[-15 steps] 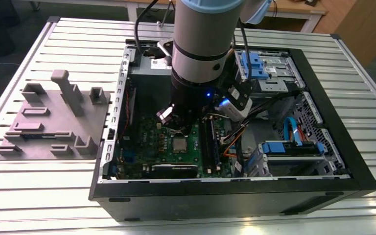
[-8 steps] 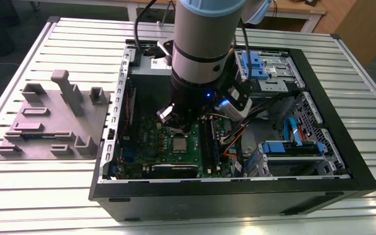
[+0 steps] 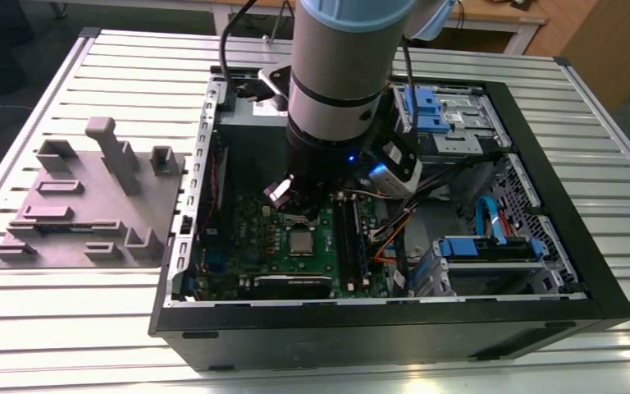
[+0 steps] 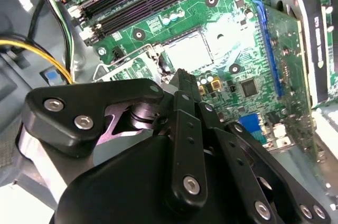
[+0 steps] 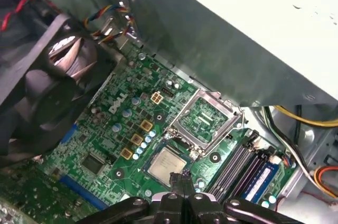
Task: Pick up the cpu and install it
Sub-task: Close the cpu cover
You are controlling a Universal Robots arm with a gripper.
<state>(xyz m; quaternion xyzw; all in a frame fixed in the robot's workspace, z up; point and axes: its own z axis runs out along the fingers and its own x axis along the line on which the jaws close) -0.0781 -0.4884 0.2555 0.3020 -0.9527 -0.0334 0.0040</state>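
The cpu (image 3: 299,240) is a small silver square lying flat in its socket on the green motherboard (image 3: 249,246) inside the open computer case. It also shows in the first wrist view (image 5: 166,164) and, glaring bright, in the second wrist view (image 4: 186,50). The hinged metal frame (image 5: 204,118) stands flipped open beside the socket. My gripper (image 3: 299,215) hangs just above the board close to the cpu, apart from it. Its black fingers (image 5: 180,183) are pressed together with nothing between them, and the fingertips (image 4: 182,78) show the same.
A black fan (image 5: 50,84) sits beside the socket. Memory slots (image 5: 240,163) run along the cpu's other side. Coloured cables (image 4: 53,49) and blue drive brackets (image 3: 488,246) crowd the case at the exterior view's right. A grey fixture plate (image 3: 85,205) lies outside the case.
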